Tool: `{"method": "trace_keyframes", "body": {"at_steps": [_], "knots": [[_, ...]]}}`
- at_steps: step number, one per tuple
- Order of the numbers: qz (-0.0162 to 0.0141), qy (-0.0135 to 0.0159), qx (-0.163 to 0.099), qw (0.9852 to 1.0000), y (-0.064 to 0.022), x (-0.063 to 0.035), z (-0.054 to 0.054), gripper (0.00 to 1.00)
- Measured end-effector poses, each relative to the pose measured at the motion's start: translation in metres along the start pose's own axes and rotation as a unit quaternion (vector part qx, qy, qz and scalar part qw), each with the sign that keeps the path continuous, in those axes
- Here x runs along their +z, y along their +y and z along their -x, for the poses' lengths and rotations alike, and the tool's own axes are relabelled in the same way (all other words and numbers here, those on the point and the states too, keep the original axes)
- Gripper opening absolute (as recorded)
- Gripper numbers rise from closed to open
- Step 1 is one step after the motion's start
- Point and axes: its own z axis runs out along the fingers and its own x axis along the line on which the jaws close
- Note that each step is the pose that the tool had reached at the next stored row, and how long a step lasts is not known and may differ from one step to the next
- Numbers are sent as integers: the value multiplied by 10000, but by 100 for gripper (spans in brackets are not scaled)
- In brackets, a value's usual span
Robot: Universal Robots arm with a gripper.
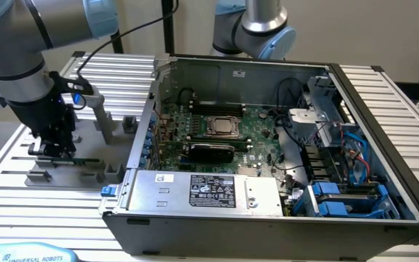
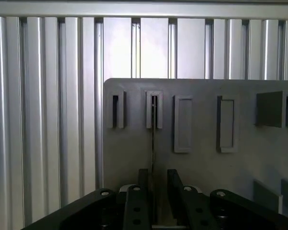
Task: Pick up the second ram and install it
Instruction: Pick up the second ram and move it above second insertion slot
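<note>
The second ram (image 1: 83,161) is a thin green stick standing on edge in the grey tray (image 1: 64,177), at the exterior view's left beside the open computer case. In the wrist view the ram (image 2: 153,139) appears edge-on as a thin dark line, its far end seated in a slotted block of the tray (image 2: 201,167). My gripper (image 1: 52,154) hangs straight down over the ram. It (image 2: 158,191) is open, with one black finger (image 2: 143,184) on each side of the stick and a small gap to each.
The open case holds the motherboard (image 1: 195,131), with the CPU socket (image 1: 222,126) and long black slots (image 1: 217,108) behind it. A power supply (image 1: 202,192) sits at the case's front. A second arm (image 1: 257,27) stands behind the case. Ribbed aluminium table (image 2: 38,120) surrounds the tray.
</note>
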Motion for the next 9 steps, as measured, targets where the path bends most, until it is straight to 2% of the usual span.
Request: {"method": "trace_keyframes", "body": {"at_steps": [9], "knots": [[0,-10,0,10000,-30,153,-23,31]]}}
